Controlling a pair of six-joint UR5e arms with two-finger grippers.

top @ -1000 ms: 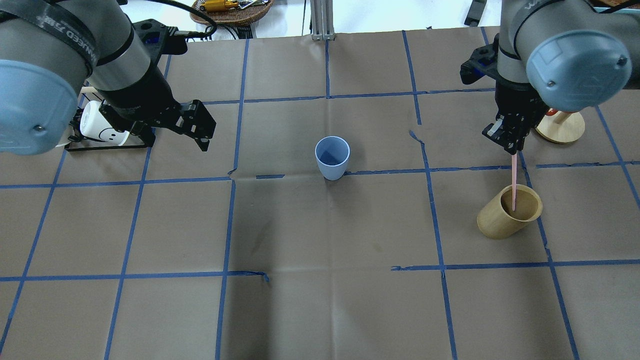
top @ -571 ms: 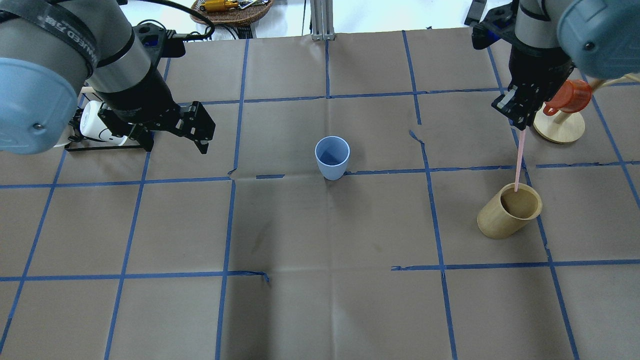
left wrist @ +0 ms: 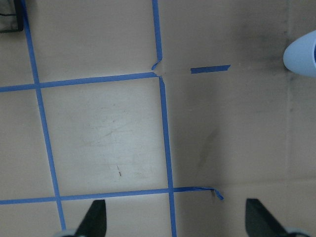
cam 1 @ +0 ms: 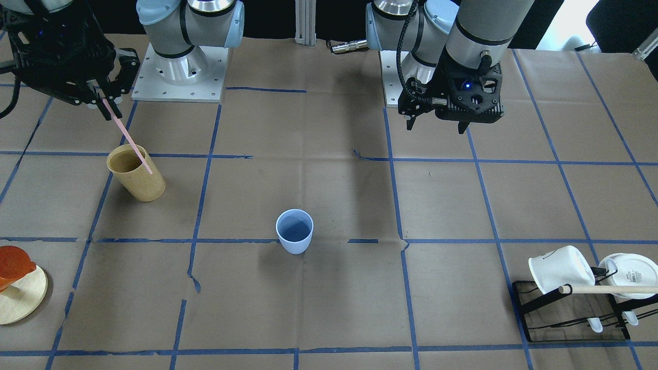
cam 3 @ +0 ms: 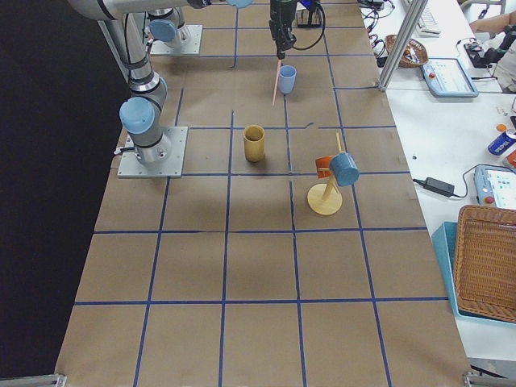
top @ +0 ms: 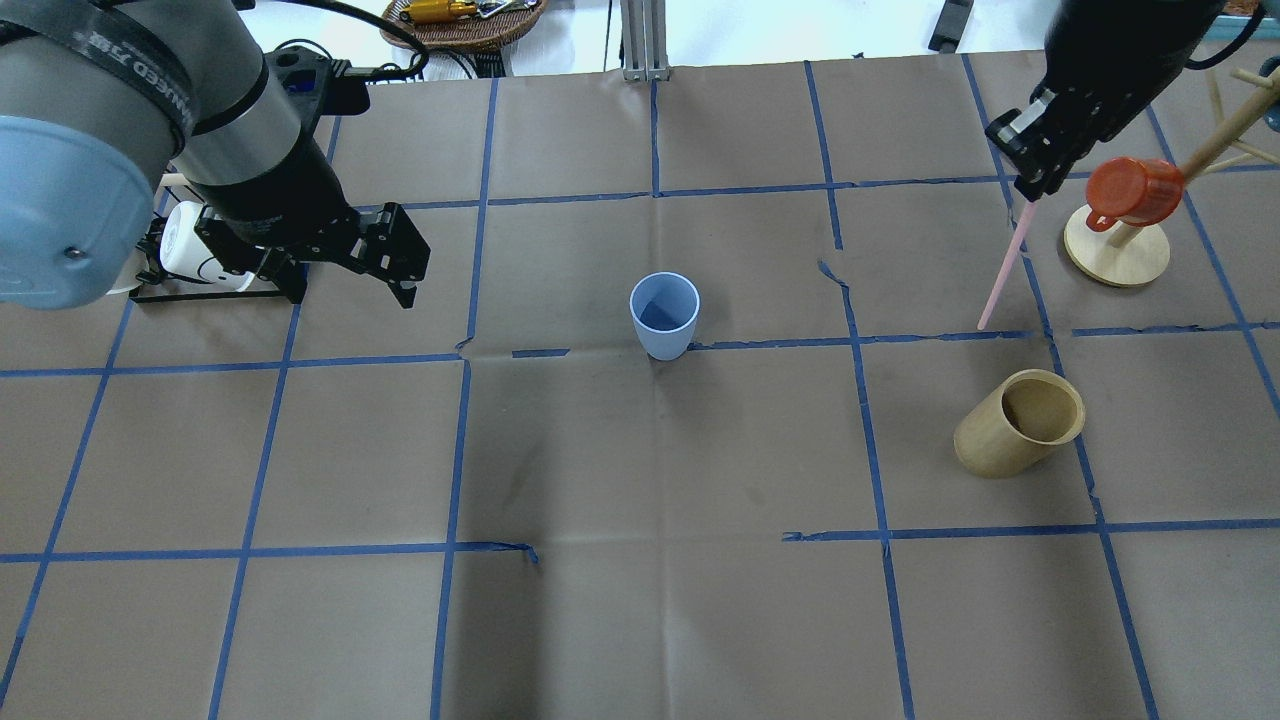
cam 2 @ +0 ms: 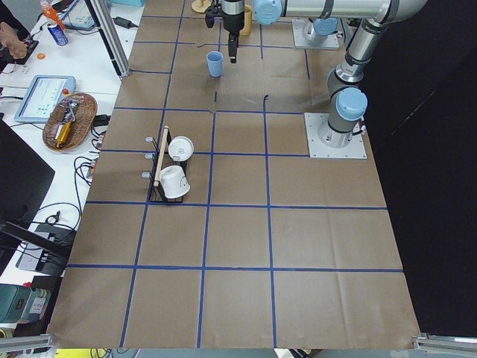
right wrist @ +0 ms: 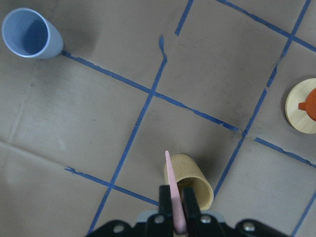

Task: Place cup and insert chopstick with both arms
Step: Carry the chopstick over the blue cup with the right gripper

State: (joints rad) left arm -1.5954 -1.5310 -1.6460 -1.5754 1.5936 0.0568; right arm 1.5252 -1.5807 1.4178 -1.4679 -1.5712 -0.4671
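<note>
Aloft, the right claw (top: 1029,188) pinches the chopstick (top: 1005,265), which hangs slanted beneath it.

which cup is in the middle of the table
The light blue cup, upright and alone at the centre. The tan cup stands on the right arm's side; the white mugs are on the left arm's side.
</note>
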